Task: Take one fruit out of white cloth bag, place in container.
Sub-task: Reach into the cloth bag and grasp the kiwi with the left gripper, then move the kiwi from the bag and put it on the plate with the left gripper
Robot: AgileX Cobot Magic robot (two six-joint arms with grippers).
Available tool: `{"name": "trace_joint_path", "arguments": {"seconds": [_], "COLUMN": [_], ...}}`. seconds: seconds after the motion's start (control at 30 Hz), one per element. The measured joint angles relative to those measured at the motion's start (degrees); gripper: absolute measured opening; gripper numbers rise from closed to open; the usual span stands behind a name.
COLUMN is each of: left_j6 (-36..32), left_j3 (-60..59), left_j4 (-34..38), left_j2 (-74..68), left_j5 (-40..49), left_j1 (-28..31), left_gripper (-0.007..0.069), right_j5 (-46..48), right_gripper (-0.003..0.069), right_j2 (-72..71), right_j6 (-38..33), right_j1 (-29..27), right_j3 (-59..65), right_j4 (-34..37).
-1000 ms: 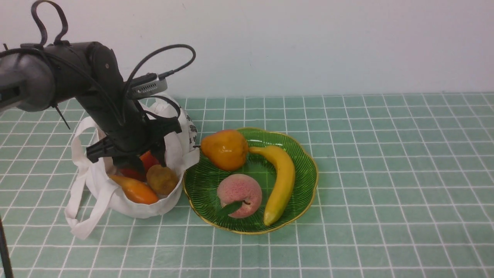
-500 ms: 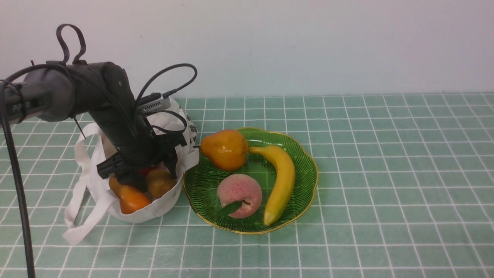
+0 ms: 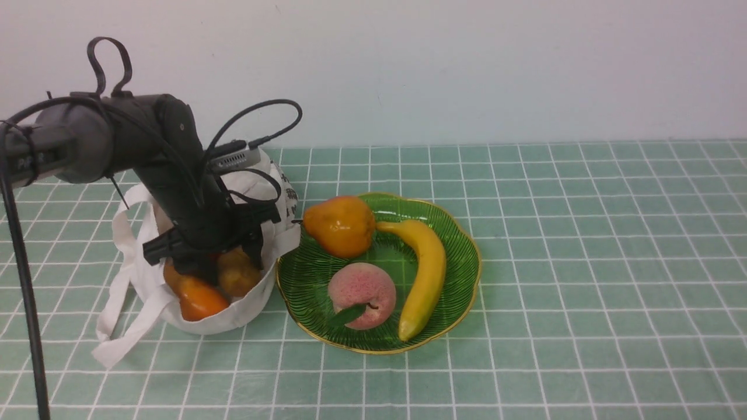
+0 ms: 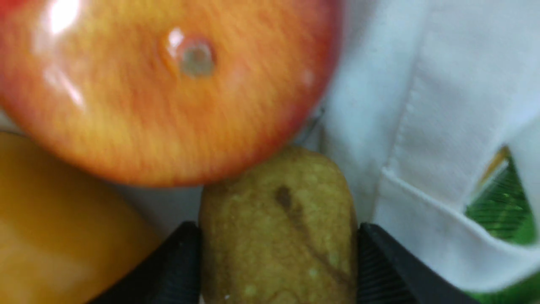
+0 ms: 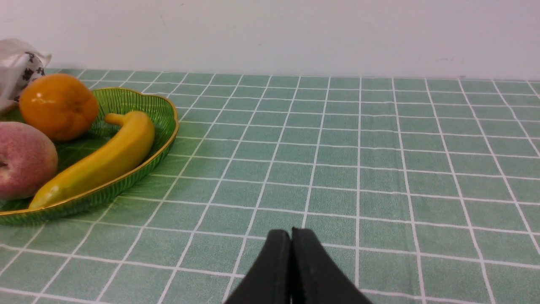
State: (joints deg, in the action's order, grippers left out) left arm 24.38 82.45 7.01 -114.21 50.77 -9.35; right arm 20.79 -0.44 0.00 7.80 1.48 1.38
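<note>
Kiwi between open jaws inside the white cloth bag

The left gripper reaches down into the open mouth of the bag, which stands on the green checked tablecloth at the robot's left. In the left wrist view, its two black ribbed fingers sit on opposite flanks of the dull brownish-green kiwi, but the jaws are still part open and not yet closed on the fruit. The kiwi rests in the bag, at its side nearest the plate. A shiny red-orange apple touches one end of it, and an elongated orange fruit lies just beside it. The bag's white fabric wall runs along the kiwi's other side.

From the front, the kiwi shows just under the gripper, with the orange fruit next to it against the bag's front rim. One wide strap hangs loose down to the cloth.

The green plate lies just beside the bag, its gold scalloped rim touching or almost touching the fabric; which cannot be told. It holds an orange pear-shaped fruit, a pink peach and a yellow banana.

The right gripper is out of the front view. Its own camera shows the two black fingers pressed together, with nothing between them, low over bare tablecloth well apart from the plate.
</note>
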Motion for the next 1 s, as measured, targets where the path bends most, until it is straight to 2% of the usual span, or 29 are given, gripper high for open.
{"name": "trace_joint_path", "arguments": {"seconds": [0.17, 0.4, 0.53, 0.73, 1.0], "left_j6": [-0.25, -4.75, -14.11, -20.74, -21.62], "left_j3": [2.45, 3.22, 3.28, 3.35, 3.35], "left_j4": [-6.03, -6.47, -2.46, 1.19, 0.96], "left_j2": [6.74, 13.49, 18.54, 18.85, 12.66], "left_j5": [2.34, 6.37, 10.45, 10.99, 5.93], "left_j1": [0.0, -0.99, -5.03, -11.78, -18.44], "left_gripper": [0.0412, 0.0412, 0.0412, 0.0412, 0.0412], "right_j5": [0.0, 0.0, 0.0, 0.0, 0.0], "right_gripper": [-0.0015, -0.0015, -0.0015, -0.0015, -0.0015], "right_j2": [0.0, 0.0, 0.0, 0.0, 0.0], "right_j6": [0.0, 0.0, 0.0, 0.0, 0.0], "right_j1": [0.0, 0.0, 0.0, 0.0, 0.0], "right_j3": [0.0, 0.0, 0.0, 0.0, 0.0], "right_j4": [0.0, 0.0, 0.0, 0.0, 0.0]}}
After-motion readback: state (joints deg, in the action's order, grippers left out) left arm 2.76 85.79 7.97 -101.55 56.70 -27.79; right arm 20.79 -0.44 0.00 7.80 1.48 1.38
